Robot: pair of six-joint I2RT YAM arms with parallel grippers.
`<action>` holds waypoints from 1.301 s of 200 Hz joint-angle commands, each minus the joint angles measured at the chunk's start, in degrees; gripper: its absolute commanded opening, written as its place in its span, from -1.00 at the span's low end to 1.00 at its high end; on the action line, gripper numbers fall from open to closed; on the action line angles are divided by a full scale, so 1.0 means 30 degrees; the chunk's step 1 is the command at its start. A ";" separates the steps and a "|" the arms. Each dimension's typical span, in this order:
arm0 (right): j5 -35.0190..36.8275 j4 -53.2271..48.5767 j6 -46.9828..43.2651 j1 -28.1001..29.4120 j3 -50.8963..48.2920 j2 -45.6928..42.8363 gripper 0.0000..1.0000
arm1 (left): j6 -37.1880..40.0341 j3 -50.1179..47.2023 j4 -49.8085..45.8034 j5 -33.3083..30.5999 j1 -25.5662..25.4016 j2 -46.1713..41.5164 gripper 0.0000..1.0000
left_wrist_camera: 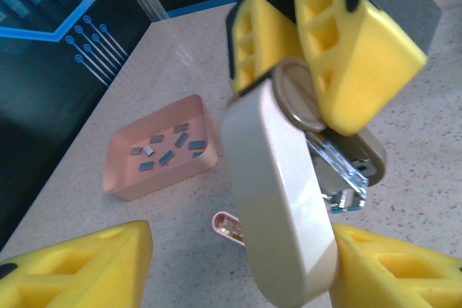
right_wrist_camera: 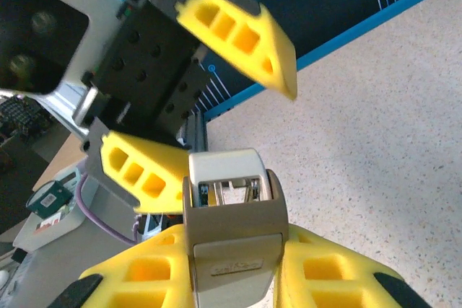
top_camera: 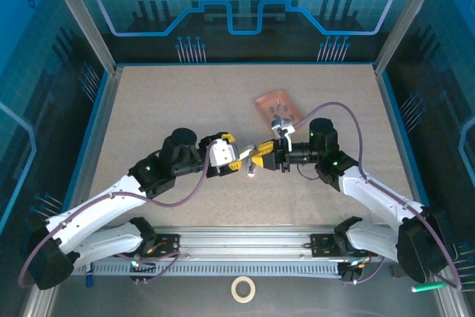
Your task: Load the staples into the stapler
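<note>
Blue printed walls fence a speckled beige tabletop, where 2 arms meet near the middle. The right pincer is clenched on the stapler and holds it off the tabletop. In its wrist view both yellow fingers press the sides of the beige base. The stapler gapes open, its white top swung away from the base with the metal channel bare between them. The left pincer is released: its 2 fingers straddle the white top, 1 at or against it, the other apart. Nearby a pink tray sits on the tabletop. The staples lie loose inside it.
</note>
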 commanded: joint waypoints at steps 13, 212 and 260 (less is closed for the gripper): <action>-0.1302 -0.0999 -0.0507 -0.0014 0.0005 0.0115 -1.00 | 0.1360 0.1387 -0.0056 -0.1361 0.0023 -0.0461 0.18; -0.2890 -0.3662 -0.2933 0.0270 0.1519 0.1120 -1.00 | 0.8710 0.6196 -0.7990 0.3035 -0.0043 0.2909 -0.12; -0.3036 -0.4514 -0.3674 0.0309 0.1953 0.1232 -1.00 | 0.9565 0.6402 -0.8931 0.2786 -0.0204 0.2909 -0.50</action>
